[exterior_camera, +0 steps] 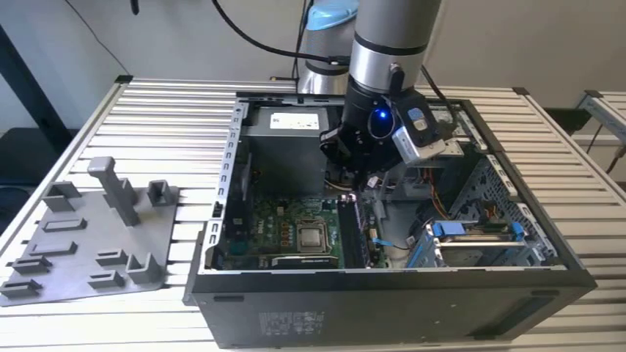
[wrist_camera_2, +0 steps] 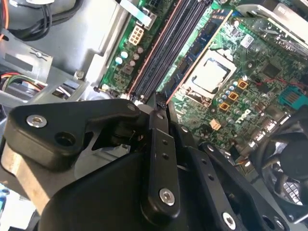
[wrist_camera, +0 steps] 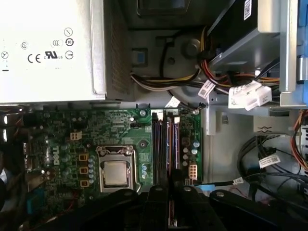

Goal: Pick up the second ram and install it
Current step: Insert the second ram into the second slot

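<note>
**Gripper (exterior_camera: 364, 176) over the memory slots inside the open case**

Gripper position: low inside the black desktop computer case (exterior_camera: 391, 293), its tip at the near end of the long black memory slots (wrist_camera: 159, 144) in both wrist views. Whether it is pinching something or only bearing down on it cannot be told.

Second ram (wrist_camera_2: 192, 60): a thin dark bluish-green stick with black chips stands on edge in the slot nearest the square silver CPU socket (wrist_camera_2: 209, 77). Its near end sits just at the gripper's tip in the second wrist view. I take this for the stick being installed; whether it is fully seated cannot be told.

Conduct of the step, as a judgement: the stick should stay square to the slot. Pressure should go straight down and evenly along its length, until the end latches close.

Case contents: green motherboard (wrist_camera: 62, 139), silver power supply box (wrist_camera: 43, 48), bundled coloured cables (wrist_camera: 168, 82), and a metal drive cage with blue tabs (exterior_camera: 479, 235).

Outside the case: a grey plastic tray with upright posts (exterior_camera: 98, 235) lies on the slatted white counter (exterior_camera: 166, 110), well apart from the gripper.
</note>
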`<state>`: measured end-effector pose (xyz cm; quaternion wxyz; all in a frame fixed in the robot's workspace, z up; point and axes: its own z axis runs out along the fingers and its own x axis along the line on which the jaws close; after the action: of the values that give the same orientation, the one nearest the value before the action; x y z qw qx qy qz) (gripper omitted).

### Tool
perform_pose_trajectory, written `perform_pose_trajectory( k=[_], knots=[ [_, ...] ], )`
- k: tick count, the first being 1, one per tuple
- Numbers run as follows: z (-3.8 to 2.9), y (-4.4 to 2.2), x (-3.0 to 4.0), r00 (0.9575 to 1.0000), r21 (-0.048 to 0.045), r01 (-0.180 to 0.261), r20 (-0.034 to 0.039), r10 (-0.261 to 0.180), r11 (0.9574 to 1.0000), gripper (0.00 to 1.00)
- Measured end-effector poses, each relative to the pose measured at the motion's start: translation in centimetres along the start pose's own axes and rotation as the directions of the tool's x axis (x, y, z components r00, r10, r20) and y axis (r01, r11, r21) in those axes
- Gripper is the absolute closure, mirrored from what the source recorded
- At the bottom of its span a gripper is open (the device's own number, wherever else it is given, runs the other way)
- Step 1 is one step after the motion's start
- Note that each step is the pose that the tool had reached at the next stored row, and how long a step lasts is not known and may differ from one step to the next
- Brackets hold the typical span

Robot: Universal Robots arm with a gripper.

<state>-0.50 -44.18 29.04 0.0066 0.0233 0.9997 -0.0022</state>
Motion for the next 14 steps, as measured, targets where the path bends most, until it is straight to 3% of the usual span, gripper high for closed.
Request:
perform_pose_trajectory(
  k=[14],
  knots=[
    [0.28,-0.01,0.24,1.0000,-0.0002,0.000,-0.0006,0.000,1.0000,0.86]
  ],
)
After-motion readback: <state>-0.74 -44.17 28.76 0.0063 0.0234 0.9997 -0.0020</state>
